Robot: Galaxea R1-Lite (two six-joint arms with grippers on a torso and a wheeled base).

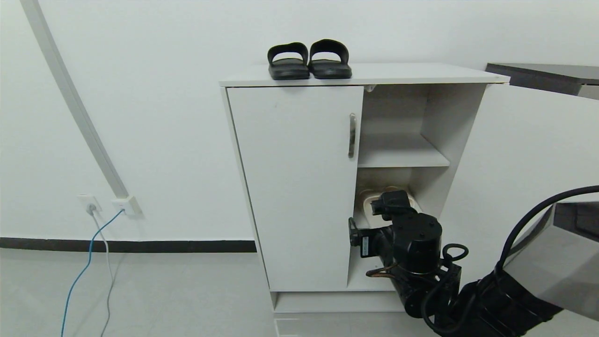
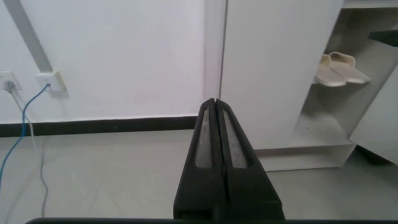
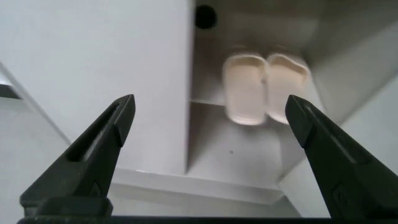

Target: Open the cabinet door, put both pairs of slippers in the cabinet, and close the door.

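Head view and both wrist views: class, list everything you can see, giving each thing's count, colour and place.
black open-toed rubber slippers: one pair, black, side by side on top of the cabinet
cream rubber slippers: one pair, cream, on the middle shelf in the open side
white wooden cabinet: one, white, against the wall
left door: one, white, shut
right door: one, white, swung open
metal bar handle: one, silver, at the left door's inner edge
wall sockets: two, white, low on the wall left of the cabinet
blue cable: one, blue, from a socket to the floor
right gripper: one, black, open, before the cream slippers
left gripper: one, black, shut, pointing at the cabinet's left edge
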